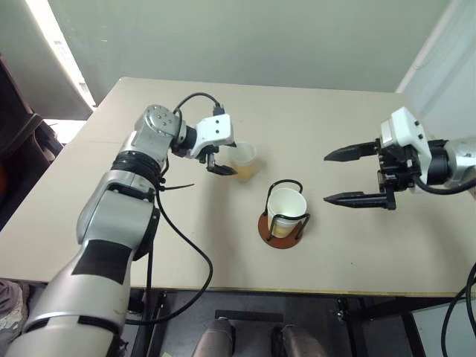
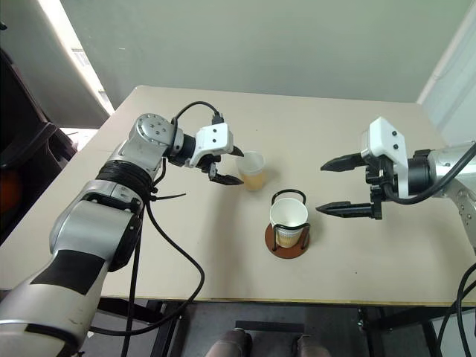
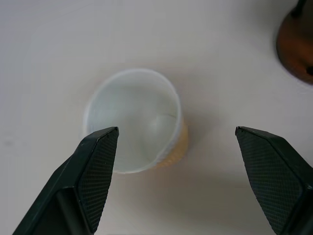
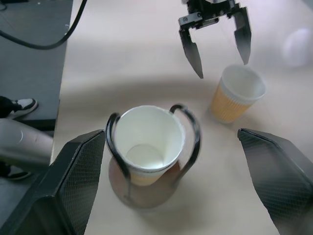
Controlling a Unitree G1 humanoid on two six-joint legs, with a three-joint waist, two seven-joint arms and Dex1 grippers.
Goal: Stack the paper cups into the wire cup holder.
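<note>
My left gripper (image 1: 225,159) spread wide, upper centre-left of head view, hovering at loose paper cup (image 1: 245,161); cup between fingers, not gripped. Loose cup upright on worktop (image 1: 335,126), just above and left of wire cup holder (image 1: 283,221). Holder at frame centre, one cup (image 1: 286,207) seated inside wire loops on reddish disc base. My right gripper (image 1: 355,176) at right of frame, fingers wide apart, empty, pointing toward holder, well clear of it. Wrist view: loose cup's white mouth (image 3: 132,120) near one finger (image 3: 95,166).
</note>
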